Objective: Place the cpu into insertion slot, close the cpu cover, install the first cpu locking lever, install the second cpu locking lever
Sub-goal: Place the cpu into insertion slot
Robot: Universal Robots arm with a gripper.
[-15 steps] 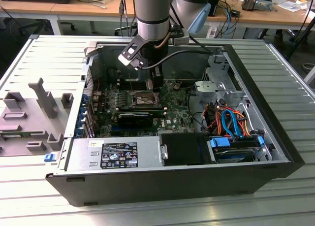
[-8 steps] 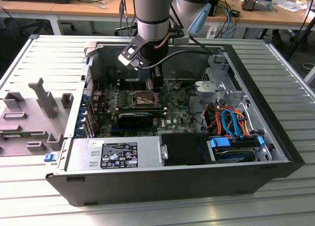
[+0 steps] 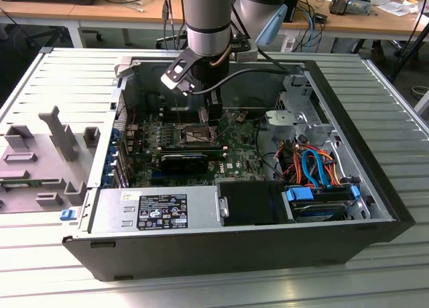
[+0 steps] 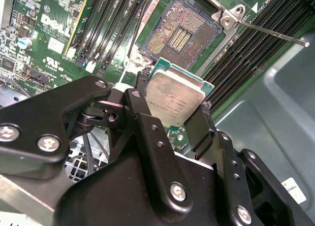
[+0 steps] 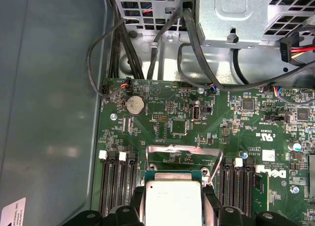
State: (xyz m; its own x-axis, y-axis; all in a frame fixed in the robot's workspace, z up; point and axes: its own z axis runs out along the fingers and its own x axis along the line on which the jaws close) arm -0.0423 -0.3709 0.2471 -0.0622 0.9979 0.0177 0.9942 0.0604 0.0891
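Gripper point(image 4: 173, 95) fingers point(image 4: 199, 130) clamp the faintly lettered cpu point(image 4: 172, 103) near the open insertion slot point(image 4: 179, 34).

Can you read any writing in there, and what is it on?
Power supply label: too small to read.
Faint marking on the cpu, held in the gripper: too blurred to read.
White print on the motherboard: "DELL", the rest too small to read.
So only "DELL" to quote.

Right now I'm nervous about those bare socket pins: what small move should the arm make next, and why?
Probably ease the gripper gently down toward the insertion slot, keeping the cpu level. The gripper is clamped on the cpu, which hangs clear of the open slot; the pins are bare and the cpu cover is swung open.
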